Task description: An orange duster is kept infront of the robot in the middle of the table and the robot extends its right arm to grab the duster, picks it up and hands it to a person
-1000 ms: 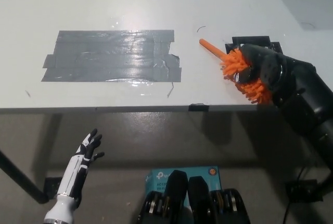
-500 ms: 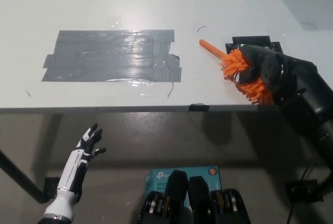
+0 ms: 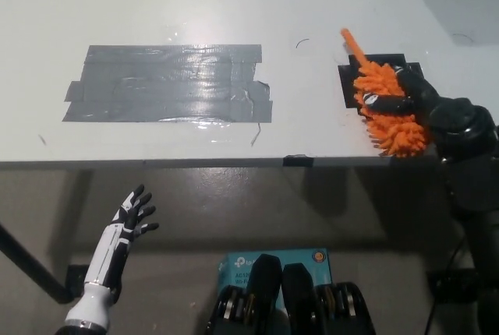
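Head view: black right hand (image 3: 407, 95) grips the orange duster (image 3: 387, 109); white left hand (image 3: 131, 216) rests open.

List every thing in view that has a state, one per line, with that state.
orange duster: gripped, handle pointing away from the robot.
right hand: shut on the orange duster.
left hand: open, idle below the table edge.
grey tape patch: stuck flat on the table.

You have one fluffy orange duster (image 3: 387, 109) at the frame's right, one patch of grey tape strips (image 3: 169, 83) upper left, one teal cardboard box (image 3: 274, 260) at bottom centre, and one white table (image 3: 156, 0).
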Robot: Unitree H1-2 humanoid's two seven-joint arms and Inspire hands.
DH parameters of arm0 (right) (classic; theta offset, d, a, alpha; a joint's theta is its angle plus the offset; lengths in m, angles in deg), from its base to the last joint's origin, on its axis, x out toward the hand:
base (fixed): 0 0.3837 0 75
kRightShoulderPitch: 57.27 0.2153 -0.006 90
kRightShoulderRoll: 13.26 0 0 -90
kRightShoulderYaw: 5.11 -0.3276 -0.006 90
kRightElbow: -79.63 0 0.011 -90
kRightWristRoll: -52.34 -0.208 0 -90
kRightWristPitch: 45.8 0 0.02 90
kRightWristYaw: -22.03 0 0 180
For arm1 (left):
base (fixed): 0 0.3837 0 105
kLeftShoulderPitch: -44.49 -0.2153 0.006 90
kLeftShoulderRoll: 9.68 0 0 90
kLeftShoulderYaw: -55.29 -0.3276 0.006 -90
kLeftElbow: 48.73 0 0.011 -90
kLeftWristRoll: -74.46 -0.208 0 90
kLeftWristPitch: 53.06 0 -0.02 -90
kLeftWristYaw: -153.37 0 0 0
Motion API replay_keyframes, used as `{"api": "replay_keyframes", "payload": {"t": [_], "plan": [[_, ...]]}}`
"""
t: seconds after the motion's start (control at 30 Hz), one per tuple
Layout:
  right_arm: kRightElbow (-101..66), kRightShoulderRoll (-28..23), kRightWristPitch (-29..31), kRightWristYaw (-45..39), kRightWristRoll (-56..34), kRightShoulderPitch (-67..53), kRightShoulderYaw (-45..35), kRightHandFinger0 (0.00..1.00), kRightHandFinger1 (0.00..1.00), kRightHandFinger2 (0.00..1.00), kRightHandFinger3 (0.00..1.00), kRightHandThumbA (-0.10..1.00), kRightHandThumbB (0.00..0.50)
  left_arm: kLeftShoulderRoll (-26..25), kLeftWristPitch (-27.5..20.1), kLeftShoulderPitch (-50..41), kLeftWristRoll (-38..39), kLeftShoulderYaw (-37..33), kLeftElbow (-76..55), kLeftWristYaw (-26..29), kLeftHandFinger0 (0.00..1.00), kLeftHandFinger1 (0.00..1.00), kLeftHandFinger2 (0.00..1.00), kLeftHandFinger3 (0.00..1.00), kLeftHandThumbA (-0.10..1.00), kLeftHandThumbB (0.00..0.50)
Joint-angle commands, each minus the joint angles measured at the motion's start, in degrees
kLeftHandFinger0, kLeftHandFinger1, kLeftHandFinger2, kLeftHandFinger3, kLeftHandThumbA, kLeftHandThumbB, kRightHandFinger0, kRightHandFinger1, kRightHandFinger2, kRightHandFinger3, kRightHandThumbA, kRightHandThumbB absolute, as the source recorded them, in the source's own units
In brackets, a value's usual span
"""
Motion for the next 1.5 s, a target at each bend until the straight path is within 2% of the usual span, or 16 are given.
{"api": "replay_keyframes", "payload": {"t": [0.0, 0.07, 0.17, 0.2, 0.27, 0.37, 0.5, 0.73, 0.87, 1.07, 1.17, 1.27, 1.47], "plan": [[-4.99, 5.6, -2.63, -2.25, -31.72, 4.22, -22.93, 0.0, 0.44, 0.77, 1.0, -0.1, 0.136, -0.43, -1.97, 0.79, 0.66, 0.29, -0.99, -0.28, 0.82, 0.9, 0.98, 1.0, 1.0, 0.118], [-3.4, 6.7, -2.68, -2.04, -36.22, 4.85, -26.13, 0.0, 0.41, 0.75, 1.0, -0.1, 0.165, -0.42, -1.98, 0.65, 0.61, 0.25, -1.01, -0.29, 0.82, 0.91, 0.98, 1.0, 1.0, 0.11], [-2.46, 7.33, -2.68, -2.91, -37.82, 5.14, -27.88, 0.0, 0.38, 0.72, 1.0, -0.1, 0.144, -0.38, -2.02, 0.46, 0.62, 0.22, -1.16, -0.31, 0.84, 0.93, 1.0, 1.0, 1.0, 0.121], [-2.51, 7.8, -2.68, -3.55, -38.25, 5.08, -28.24, 0.0, 0.34, 0.65, 0.99, -0.1, 0.134, -0.35, -2.15, 0.31, 0.62, 0.19, -1.16, -0.32, 0.93, 1.0, 1.0, 1.0, 1.0, 0.117], [-2.87, 8.76, -2.68, -4.72, -39.33, 5.0, -28.76, 0.0, 0.29, 0.61, 0.93, -0.1, 0.115, -0.3, -2.47, 0.08, 0.8, 0.16, -1.11, -0.42, 1.0, 1.0, 1.0, 1.0, 1.0, 0.115], [-4.0, 10.03, -2.68, -4.09, -41.84, 5.03, -29.04, 0.0, 0.27, 0.6, 1.0, -0.1, 0.103, -0.26, -3.62, -0.01, 0.83, 0.12, -0.87, -0.38, 1.0, 1.0, 1.0, 1.0, 1.0, 0.127], [-5.08, 11.08, -2.68, -4.94, -43.19, 5.03, -28.01, 0.0, 0.27, 0.6, 0.97, -0.1, 0.106, -0.31, -3.92, -0.31, 0.51, 0.09, -0.82, -0.22, 1.0, 1.0, 1.0, 1.0, 1.0, 0.143], [-5.59, 13.33, -2.68, -4.58, -45.75, 3.44, -26.21, 0.0, 0.29, 0.63, 1.0, -0.1, 0.102, -0.17, -3.51, -2.29, 0.56, 0.16, -1.72, -0.11, 1.0, 1.0, 1.0, 1.0, 1.0, 0.161], [-2.02, 13.6, -2.68, -2.43, -46.36, 5.31, -26.35, 0.0, 0.24, 0.62, 0.99, -0.1, 0.114, 0.02, -1.91, -1.86, 0.7, 0.25, -2.67, -0.1, 1.0, 1.0, 1.0, 1.0, 1.0, 0.145], [1.8, 13.76, -2.68, -1.83, -46.47, 7.4, -26.02, 0.0, 0.25, 0.63, 1.0, -0.1, 0.107, -0.48, -2.23, -1.91, 0.57, 0.34, -2.75, -0.25, 1.0, 1.0, 1.0, 1.0, 1.0, 0.179], [2.88, 13.95, -2.68, -1.31, -46.77, 8.09, -25.32, 0.0, 0.25, 0.63, 1.0, -0.1, 0.106, -0.45, -2.19, -2.26, 0.8, 0.37, -3.04, -0.4, 1.0, 1.0, 1.0, 1.0, 1.0, 0.18], [3.61, 14.04, -2.68, -0.58, -47.34, 8.59, -24.59, 0.0, 0.25, 0.64, 1.0, -0.1, 0.126, -0.46, -2.45, -2.12, 0.93, 0.29, -2.8, -0.57, 1.0, 1.0, 1.0, 1.0, 1.0, 0.163], [4.97, 13.92, -2.68, -0.84, -48.13, 8.88, -23.22, 0.0, 0.22, 0.63, 1.0, -0.1, 0.119, -0.47, -2.34, -2.21, 0.71, 0.09, -2.86, -0.53, 1.0, 1.0, 1.0, 1.0, 1.0, 0.159]]}}
